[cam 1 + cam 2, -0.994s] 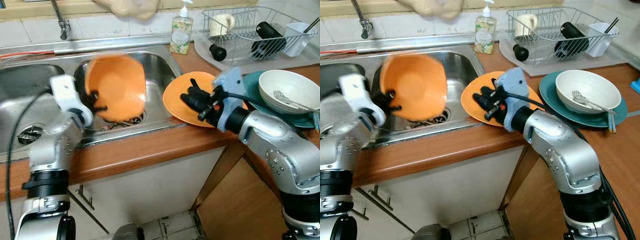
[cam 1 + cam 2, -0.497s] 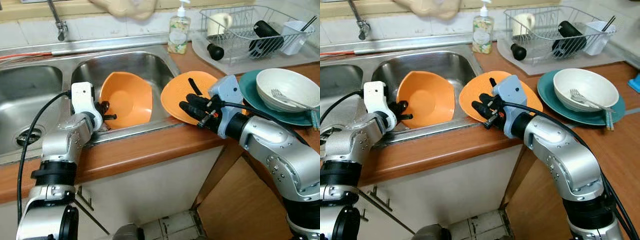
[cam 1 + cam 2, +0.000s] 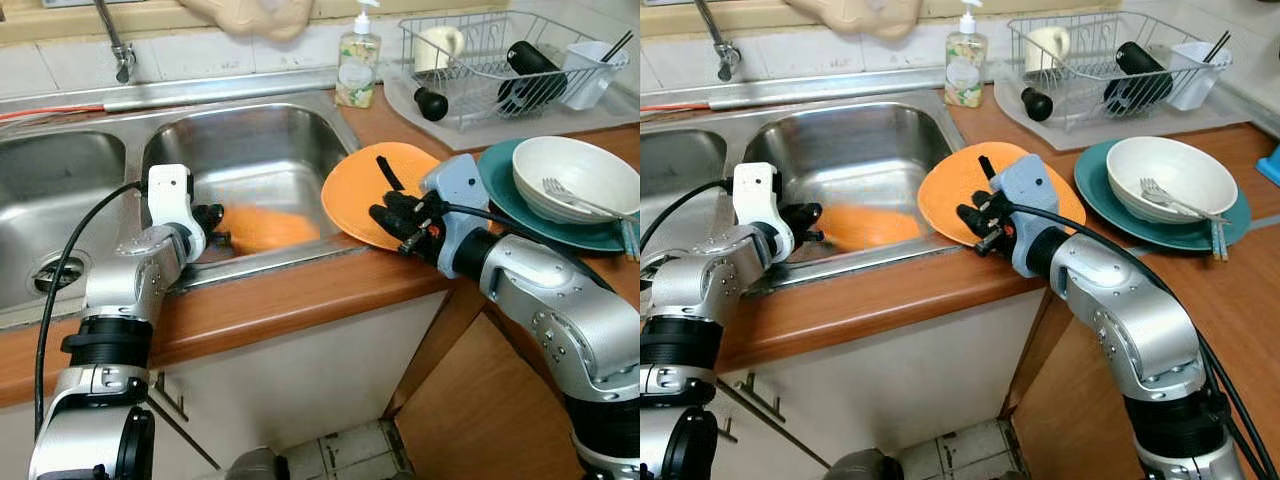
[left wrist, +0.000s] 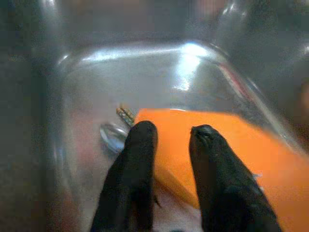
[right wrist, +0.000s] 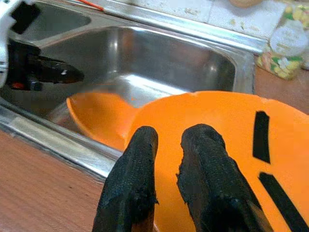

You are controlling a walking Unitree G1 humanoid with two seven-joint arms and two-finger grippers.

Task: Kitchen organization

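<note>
An orange bowl (image 3: 268,228) lies blurred and low on the bottom of the right sink basin (image 3: 300,130); in the left wrist view the bowl (image 4: 231,150) sits just beyond the fingertips. My left gripper (image 3: 213,225) hovers at the basin's near left side, open, with nothing between its fingers. An orange plate (image 3: 365,190) with black marks leans tilted over the sink's right rim onto the counter. My right gripper (image 3: 395,215) is open over the plate's near edge, and in the right wrist view the plate (image 5: 217,121) spreads behind both fingers.
A teal plate (image 3: 500,170) carrying a white bowl (image 3: 575,180) with a fork sits on the counter to the right. Behind stand a dish rack (image 3: 500,60), a soap bottle (image 3: 358,65) and the faucet (image 3: 115,40). A spoon (image 4: 113,135) lies in the basin.
My left gripper held the orange bowl up over the basin, lowered it, then let go; the bowl dropped from upright to flat. The right gripper and plate barely moved.
</note>
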